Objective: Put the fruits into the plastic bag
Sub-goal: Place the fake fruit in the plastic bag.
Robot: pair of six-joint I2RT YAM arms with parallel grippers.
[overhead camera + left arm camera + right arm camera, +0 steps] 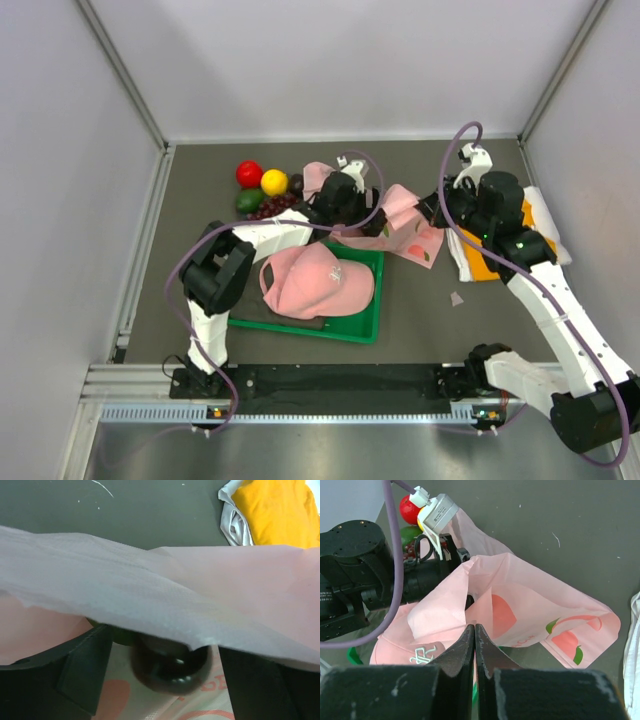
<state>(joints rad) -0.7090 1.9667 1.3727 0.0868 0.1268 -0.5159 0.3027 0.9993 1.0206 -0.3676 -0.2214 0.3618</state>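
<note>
From above, we see the thin, translucent pink plastic bag [408, 232], printed with peaches, lying crumpled on the dark surface [200, 260]. It is beside a green tray [365, 325] holding a pink cap [315, 280]. The fruits [262, 190] are a small red, yellow, green and dark pile just off the bag's left end. In the left wrist view, bag film drapes across the frame. Beneath it the left gripper [165, 647] has its jaws standing apart, wider than the blurred dark brown round fruit [170, 667] between them. In the right wrist view, the right gripper [475, 630] has its fingers pressed together on a fold of the bag's rim, propping the mouth up. We judge the film to be light, limp, slippery and easy to tear, so it is best pinched at a doubled rim or a handle. The round fruits look firm but will roll, and the grapes will bruise.
</note>
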